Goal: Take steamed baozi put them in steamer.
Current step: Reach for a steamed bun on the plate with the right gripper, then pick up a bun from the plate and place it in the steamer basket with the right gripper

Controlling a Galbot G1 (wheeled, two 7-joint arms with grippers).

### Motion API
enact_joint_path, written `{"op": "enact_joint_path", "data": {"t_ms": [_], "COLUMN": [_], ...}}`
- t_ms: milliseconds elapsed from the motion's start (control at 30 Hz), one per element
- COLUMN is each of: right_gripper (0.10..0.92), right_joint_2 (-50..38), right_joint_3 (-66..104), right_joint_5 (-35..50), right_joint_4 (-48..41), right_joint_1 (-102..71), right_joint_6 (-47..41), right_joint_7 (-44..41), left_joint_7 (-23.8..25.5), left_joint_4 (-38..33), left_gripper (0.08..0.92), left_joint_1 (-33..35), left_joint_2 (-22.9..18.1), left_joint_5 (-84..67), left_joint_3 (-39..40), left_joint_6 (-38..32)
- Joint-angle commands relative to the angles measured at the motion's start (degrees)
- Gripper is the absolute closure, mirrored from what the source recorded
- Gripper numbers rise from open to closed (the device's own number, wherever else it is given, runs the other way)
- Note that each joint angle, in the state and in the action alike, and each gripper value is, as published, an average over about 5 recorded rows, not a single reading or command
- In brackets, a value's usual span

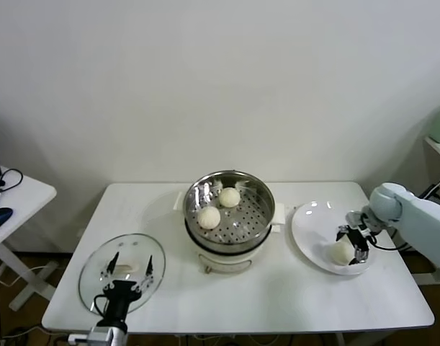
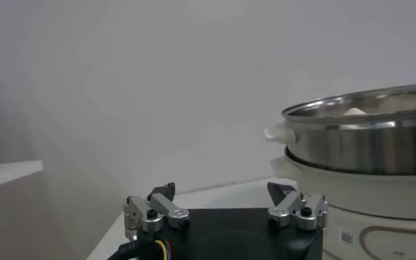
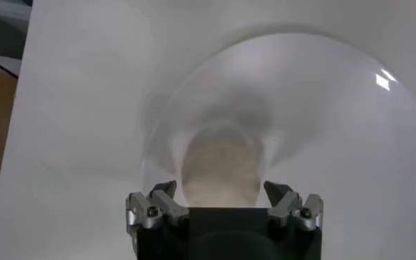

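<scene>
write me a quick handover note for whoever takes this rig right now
Right gripper: open, fingers either side of the last round cream-white dough bun on the white round plate, not yet closed.
Left gripper: open, empty, parked over the flat round glass lid.
Done: two buns sit in the shiny stainless-steel steamer basket.
Left: grasp the plate bun and move it into the steamer.

Between the spread fingers of the right pincer [image 1: 351, 245]: one baozi [image 1: 341, 251] on the plate [image 1: 310, 223]. Left of it: steamer [image 1: 230, 216] holding two buns [image 1: 219, 207].
</scene>
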Motion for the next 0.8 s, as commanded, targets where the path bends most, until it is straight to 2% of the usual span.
{"op": "enact_joint_path", "data": {"t_ms": [33,267,467,800], "right_gripper": [0.203,0.218,0.314,0.322], "right_joint_2": [0.85,1.09,1.00,0.32], "right_joint_3": [0.71,0.80,0.75,0.57], "right_joint_5": [-0.93,-1.08,-1.03,-0.27], "right_joint_4": [-1.07,-1.18,-1.05,0.42], "right_joint_1": [-0.74,-0.73,-0.89,-0.16], "right_joint_6": [0.33,0.31,0.35,0.56], "right_joint_7": [-0.26,-0.38,-0.43,-0.46], "left_joint_7": [0.05,0.09,0.07,0.06], "left_joint_4": [0.04,0.30,0.40,0.19], "left_gripper": [0.177,0.177,0.177,0.177], "left_joint_1": [-0.01,-0.02,-0.08,-0.07], "left_joint_2": [0.11,-0.05,0.06,0.03], "left_joint_5": [0.02,0.07,0.06,0.06], "left_joint_3": [0.00,0.12,0.08,0.09], "left_joint_6": [0.29,0.37,0.31,0.31]}}
